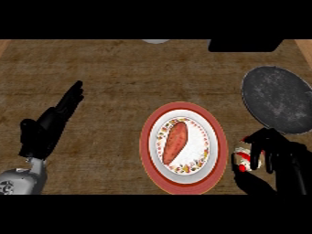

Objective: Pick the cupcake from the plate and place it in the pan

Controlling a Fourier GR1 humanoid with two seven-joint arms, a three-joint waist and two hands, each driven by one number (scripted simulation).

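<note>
Just right of the plate (184,145), the right hand (280,160) curls its fingers (258,137) round the cupcake (243,158), below the pan (280,99). The left hand (49,125) rests over the desk (118,73), fingers straight.

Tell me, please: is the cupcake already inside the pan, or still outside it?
Outside. The cupcake is in the right hand, below the dark pan, whose surface shows nothing on it.

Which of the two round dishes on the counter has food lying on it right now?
The red-rimmed plate at the centre, with an orange-red sweet potato lying on it. The dark pan at the right holds nothing; the right hand has the cupcake.
</note>
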